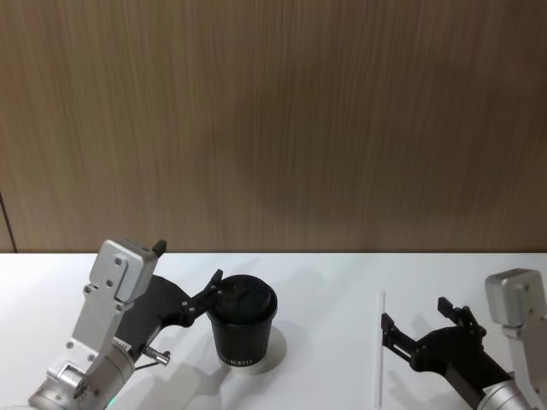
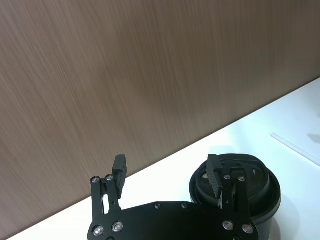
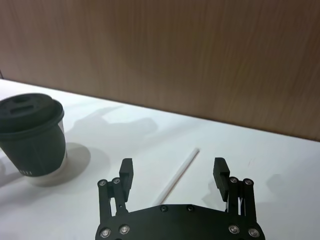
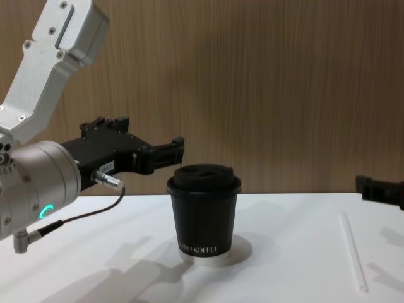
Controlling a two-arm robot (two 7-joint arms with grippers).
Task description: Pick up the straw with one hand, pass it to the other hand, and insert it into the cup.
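The black lidded cup (image 1: 242, 329) stands on the white table (image 1: 325, 282), left of centre. The white straw (image 1: 380, 350) lies flat to its right, pointing away from me. My left gripper (image 1: 186, 266), with the silver wrist and green ring, hovers open just left of the cup, one finger close by the lid's rim (image 2: 235, 180). My right gripper (image 1: 416, 314) is open and low, just right of the straw. In the right wrist view the straw (image 3: 179, 175) runs out between its open fingers (image 3: 126, 169). Neither gripper holds anything.
A brown wood-grain wall (image 1: 273, 120) rises behind the table's far edge. Bare white tabletop lies between cup and straw (image 4: 290, 252) and behind both. A thin black cable (image 4: 76, 218) hangs from the left wrist.
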